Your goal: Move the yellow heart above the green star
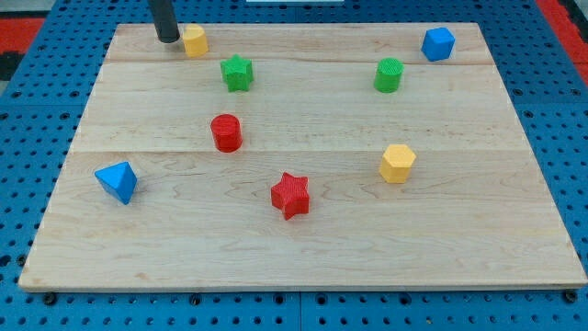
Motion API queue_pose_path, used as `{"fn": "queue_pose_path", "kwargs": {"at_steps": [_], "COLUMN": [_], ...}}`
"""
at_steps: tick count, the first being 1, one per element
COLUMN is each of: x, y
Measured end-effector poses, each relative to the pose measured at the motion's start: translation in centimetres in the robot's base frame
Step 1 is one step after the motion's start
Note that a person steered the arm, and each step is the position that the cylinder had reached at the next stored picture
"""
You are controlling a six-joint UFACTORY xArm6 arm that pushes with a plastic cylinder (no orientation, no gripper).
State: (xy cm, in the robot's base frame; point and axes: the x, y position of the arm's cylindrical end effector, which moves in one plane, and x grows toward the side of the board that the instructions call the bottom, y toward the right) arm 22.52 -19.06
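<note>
The yellow heart (194, 40) lies near the board's top edge at the view's upper left. The green star (237, 73) lies just below and to the right of it, a small gap apart. My tip (167, 39) stands on the board right at the heart's left side, touching it or nearly so. The rod comes down from the view's top edge.
A red cylinder (226, 132), red star (291, 195) and blue triangular block (118, 181) lie lower on the wooden board (303, 257). A green cylinder (389, 75), blue block (438, 43) and yellow hexagonal block (397, 163) lie to the right.
</note>
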Motion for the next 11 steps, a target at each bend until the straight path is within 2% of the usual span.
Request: {"fn": "queue_pose_path", "kwargs": {"at_steps": [2, 7, 11], "x": [0.0, 0.5, 0.5], "y": [1.8, 1.8, 8.4]}}
